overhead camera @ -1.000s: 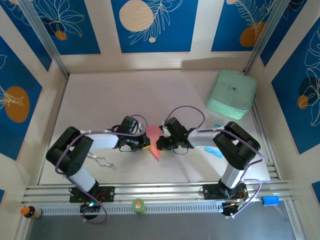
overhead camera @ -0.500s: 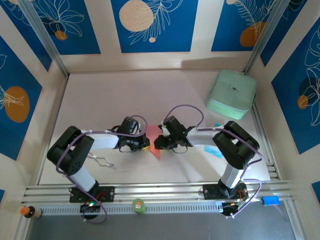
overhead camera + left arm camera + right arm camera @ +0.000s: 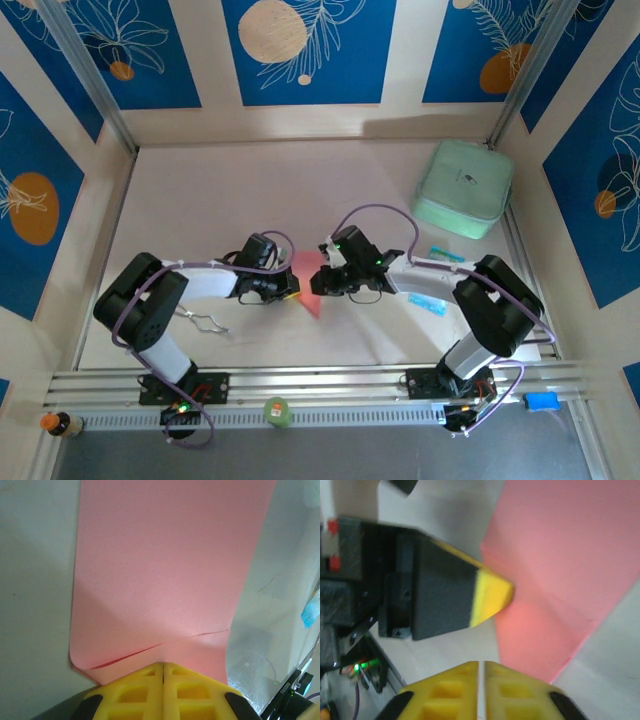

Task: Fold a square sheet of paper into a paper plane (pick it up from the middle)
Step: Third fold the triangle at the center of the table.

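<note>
The square sheet of paper (image 3: 312, 300) is pink-red and lies partly folded on the table between my two grippers, with one point toward the near edge. In the left wrist view it (image 3: 170, 570) shows a flap edge running across just ahead of my left gripper (image 3: 163, 666). That gripper is shut, with its yellow tips resting on the sheet's near border. My left gripper (image 3: 290, 287) sits at the sheet's left side. My right gripper (image 3: 322, 282) sits at its right side, shut, with nothing between the fingers (image 3: 481, 665). Ahead of it the paper (image 3: 570, 555) meets the left gripper's fingertip (image 3: 490, 597).
A mint-green rounded case (image 3: 463, 187) stands at the back right. Small blue-and-white packets (image 3: 428, 303) lie by the right arm. A bent wire piece (image 3: 205, 322) lies near the left arm's base. Walls close in the table on three sides.
The right arm's elbow has swung outward to the right, and its wrist has shifted slightly away from me. The left arm and the sheet have stayed put.
</note>
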### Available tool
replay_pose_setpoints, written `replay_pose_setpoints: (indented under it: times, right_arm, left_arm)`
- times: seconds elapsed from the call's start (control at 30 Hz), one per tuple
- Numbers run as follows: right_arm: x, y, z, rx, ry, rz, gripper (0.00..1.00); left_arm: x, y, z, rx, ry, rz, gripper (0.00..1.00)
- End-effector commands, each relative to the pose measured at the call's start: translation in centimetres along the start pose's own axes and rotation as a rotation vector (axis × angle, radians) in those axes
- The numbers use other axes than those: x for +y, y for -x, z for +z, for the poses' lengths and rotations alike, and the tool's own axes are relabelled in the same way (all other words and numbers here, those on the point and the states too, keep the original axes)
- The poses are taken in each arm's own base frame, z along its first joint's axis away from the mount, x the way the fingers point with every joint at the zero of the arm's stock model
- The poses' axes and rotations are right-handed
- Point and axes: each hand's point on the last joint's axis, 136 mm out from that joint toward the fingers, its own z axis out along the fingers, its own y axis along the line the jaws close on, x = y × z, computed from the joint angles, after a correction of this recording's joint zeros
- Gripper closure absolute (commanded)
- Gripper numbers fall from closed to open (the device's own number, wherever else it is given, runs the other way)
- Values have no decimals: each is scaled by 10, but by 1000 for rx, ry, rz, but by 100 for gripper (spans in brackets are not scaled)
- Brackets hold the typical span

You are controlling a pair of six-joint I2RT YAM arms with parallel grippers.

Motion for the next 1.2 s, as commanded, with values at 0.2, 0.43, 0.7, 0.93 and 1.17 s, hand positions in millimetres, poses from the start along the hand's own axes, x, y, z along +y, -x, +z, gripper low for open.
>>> replay_pose_setpoints:
  times: [0.2,0.43,0.7,0.93,1.17]
  right_arm:
    - [14,-21,30,144,28,-28,98]
    - [0,-25,43,179,-38,-8,98]
    - [-25,-44,45,206,-98,24,98]
    - [-32,-55,41,211,-103,37,97]
    - [-32,-62,35,216,-92,34,97]
  left_arm:
    - [23,-10,2,15,74,-21,100]
    - [23,-10,2,14,73,-23,100]
    - [26,-10,3,17,84,-28,100]
    - [29,-11,4,23,103,-31,100]
    - [33,-12,5,30,121,-37,100]
